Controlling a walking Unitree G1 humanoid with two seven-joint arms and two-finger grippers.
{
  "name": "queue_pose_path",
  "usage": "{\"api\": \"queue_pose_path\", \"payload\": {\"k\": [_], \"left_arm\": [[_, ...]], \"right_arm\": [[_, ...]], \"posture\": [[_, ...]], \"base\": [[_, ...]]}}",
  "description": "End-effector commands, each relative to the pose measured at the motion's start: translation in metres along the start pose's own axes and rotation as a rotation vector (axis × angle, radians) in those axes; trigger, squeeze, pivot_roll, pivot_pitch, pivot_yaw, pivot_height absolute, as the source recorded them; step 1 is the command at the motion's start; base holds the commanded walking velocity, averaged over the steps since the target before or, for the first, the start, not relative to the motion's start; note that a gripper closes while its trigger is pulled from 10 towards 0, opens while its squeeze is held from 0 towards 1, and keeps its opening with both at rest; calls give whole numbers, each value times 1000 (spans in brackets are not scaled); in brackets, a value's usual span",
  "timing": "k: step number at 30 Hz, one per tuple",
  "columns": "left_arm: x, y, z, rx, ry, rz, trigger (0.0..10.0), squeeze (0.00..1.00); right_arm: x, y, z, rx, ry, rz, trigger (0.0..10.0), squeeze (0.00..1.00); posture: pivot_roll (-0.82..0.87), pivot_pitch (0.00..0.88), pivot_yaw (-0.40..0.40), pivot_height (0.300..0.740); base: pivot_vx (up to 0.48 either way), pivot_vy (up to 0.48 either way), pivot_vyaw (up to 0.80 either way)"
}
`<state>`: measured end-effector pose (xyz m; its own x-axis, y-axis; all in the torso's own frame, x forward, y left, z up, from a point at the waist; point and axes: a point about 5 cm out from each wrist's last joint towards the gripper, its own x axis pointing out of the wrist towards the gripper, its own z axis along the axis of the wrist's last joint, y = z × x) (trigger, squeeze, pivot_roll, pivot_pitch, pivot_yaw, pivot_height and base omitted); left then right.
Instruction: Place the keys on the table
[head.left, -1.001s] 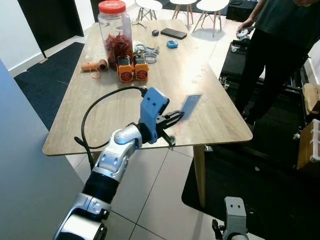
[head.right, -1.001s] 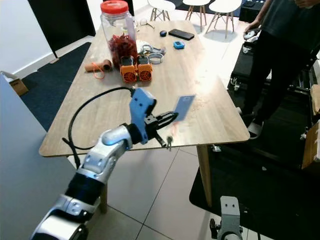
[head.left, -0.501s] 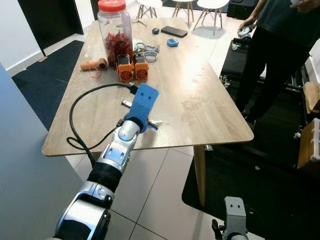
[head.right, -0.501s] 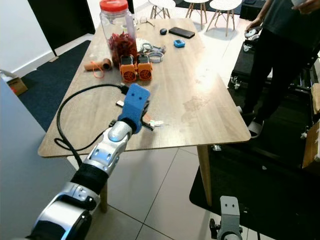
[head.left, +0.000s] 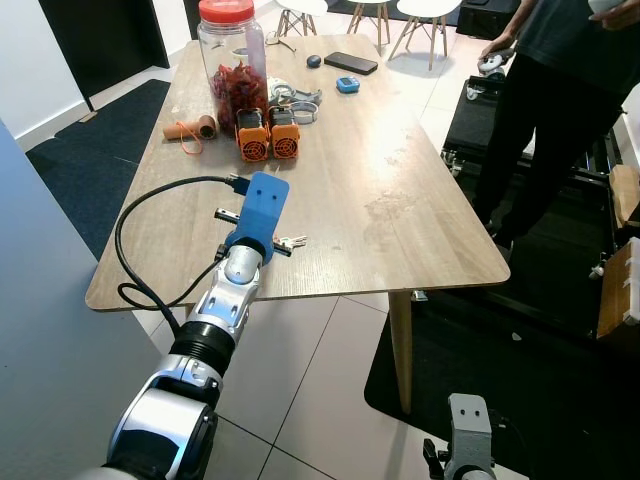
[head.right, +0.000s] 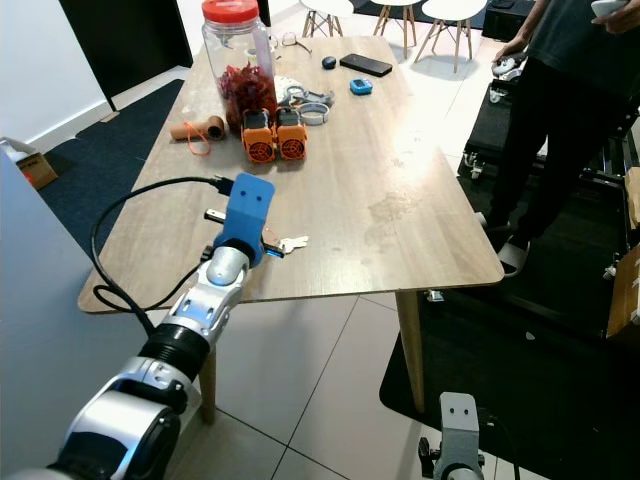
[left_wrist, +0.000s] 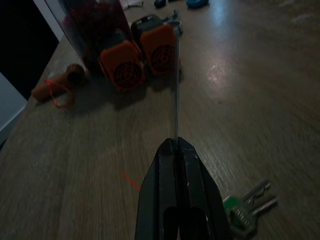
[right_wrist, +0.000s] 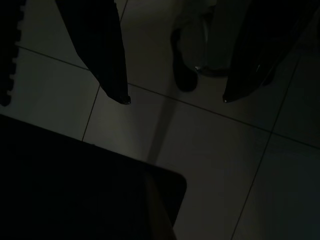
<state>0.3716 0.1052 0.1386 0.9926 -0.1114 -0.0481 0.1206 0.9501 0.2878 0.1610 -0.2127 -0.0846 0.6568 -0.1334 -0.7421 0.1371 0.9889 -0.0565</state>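
L eye: L gripper (head.left: 246, 226) low over wooden table (head.left: 400, 200), near front edge; keys (head.left: 291, 241) lay on top just beside | L wrist: fingers (left_wrist: 165, 175) pinched on thin card (left_wrist: 176, 90), keys beside | R wrist: R gripper (right_wrist: 172, 100) spread over floor tiles (right_wrist: 210, 150)

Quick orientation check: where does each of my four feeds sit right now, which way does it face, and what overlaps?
Left eye view: head, facing down at the wooden table; silver left arm and left pincer.
Right eye view: same scene, with the silver keys.
Left wrist view: looks along shut black fingers at keys and two orange round devices.
Right wrist view: faces the tiled floor; right pincer open.
Shared: keys, table.
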Motion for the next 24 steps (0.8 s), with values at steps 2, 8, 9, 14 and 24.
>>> {"api": "queue_pose_path", "payload": {"k": [2, 8, 9, 14, 24], "left_arm": [[1, 1, -1, -5, -10, -18, 10000, 0], [-3, -1, 0, -83, -54, -158, 10000, 0], [-3, -1, 0, -83, -54, -158, 10000, 0], [-5, -1, 0, -137, -55, -223, 10000, 0], [-9, -8, -2, -144, -68, -317, 10000, 675]], "right_arm": [[-1, 0, -4, 11, 19, -5, 10000, 0], [-1, 0, -5, 12, 21, -6, 10000, 0], [-1, 0, -5, 12, 21, -6, 10000, 0], [-1, 0, -6, 9, 24, -5, 10000, 0], [-1, 0, -4, 3, 20, -1, 10000, 0]], "posture": [[21, 45, 13, 740], [21, 44, 11, 740], [21, 44, 11, 740], [23, 44, 9, 740], [22, 35, 10, 740]], "base": [[0, 0, 0], [0, 0, 0], [0, 0, 0], [0, 0, 0], [0, 0, 0]]}}
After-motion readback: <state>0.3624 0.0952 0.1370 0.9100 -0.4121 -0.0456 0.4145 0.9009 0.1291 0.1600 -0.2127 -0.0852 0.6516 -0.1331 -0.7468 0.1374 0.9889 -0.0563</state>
